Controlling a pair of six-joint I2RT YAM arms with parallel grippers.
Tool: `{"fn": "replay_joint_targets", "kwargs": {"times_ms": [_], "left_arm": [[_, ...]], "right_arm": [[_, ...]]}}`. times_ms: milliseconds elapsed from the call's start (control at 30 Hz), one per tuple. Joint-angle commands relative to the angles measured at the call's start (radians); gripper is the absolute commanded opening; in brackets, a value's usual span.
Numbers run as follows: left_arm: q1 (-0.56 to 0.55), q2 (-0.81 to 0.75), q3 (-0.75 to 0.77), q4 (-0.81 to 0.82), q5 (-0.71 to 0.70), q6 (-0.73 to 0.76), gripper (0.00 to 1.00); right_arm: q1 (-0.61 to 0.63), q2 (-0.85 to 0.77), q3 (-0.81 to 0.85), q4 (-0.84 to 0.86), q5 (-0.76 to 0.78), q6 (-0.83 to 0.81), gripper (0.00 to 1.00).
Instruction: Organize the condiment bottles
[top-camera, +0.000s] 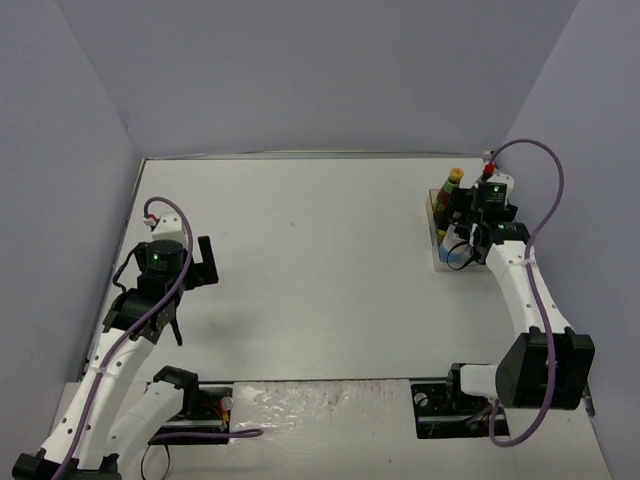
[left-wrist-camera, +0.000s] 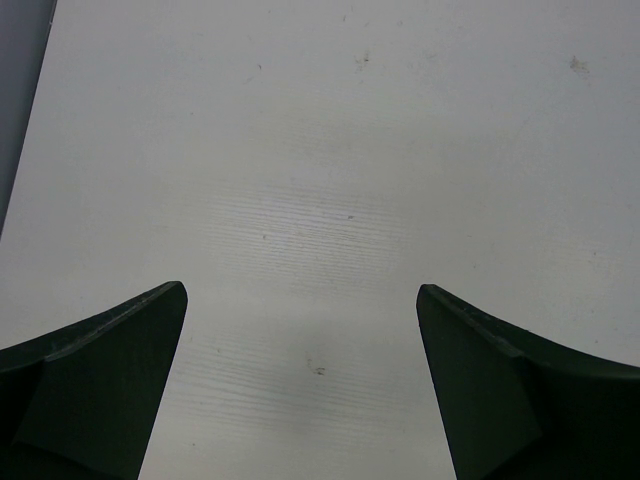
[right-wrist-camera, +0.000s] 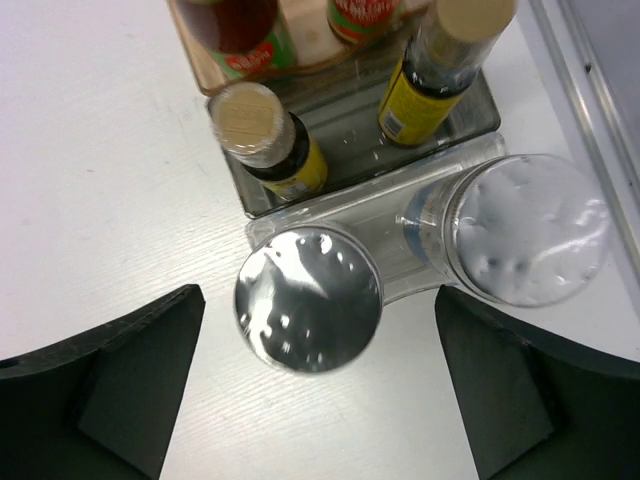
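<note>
right gripper (right-wrist-camera: 318, 300) hovering wide over the tray (right-wrist-camera: 345, 150); left gripper (left-wrist-camera: 300, 290) hanging wide over the table (left-wrist-camera: 330, 150)
silver cylinders (right-wrist-camera: 530, 230) sitting below the right gripper, brown bottles (right-wrist-camera: 262, 135) just beyond, two being cut off at the edge.

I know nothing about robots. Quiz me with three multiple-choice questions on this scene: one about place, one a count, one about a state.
1. Where are the condiment bottles? A) middle B) far right, in the tray C) near left
2. How many silver-topped cylinders? A) one B) two C) four
3. The left fingers are: A) open, holding nothing B) shut on a bottle C) hidden
Answers: B, top view shows them there; B, two shiny lids side by side; A, only table between them.
</note>
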Motion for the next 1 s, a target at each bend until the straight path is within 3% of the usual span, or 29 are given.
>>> {"fn": "replay_joint_targets", "kwargs": {"times_ms": [0,400,700,967], "left_arm": [[0.007,-0.019,0.049,0.026,0.007,-0.001,0.97],[0.007,-0.099,0.198,-0.133,0.036,0.015,0.97],[0.005,-0.197,0.077,-0.135,-0.010,0.052,0.97],[0.006,-0.276,0.047,-0.133,-0.036,0.045,0.97]], "right_arm": [[-0.004,-0.239,0.130,-0.013,-0.025,-0.036,1.00],[0.043,-0.662,0.139,-0.099,0.030,-0.098,1.00],[0.106,-0.974,-0.003,-0.111,0.043,-0.101,1.00],[0.205,-1.049,0.038,-0.193,0.153,-0.098,1.00]]}}
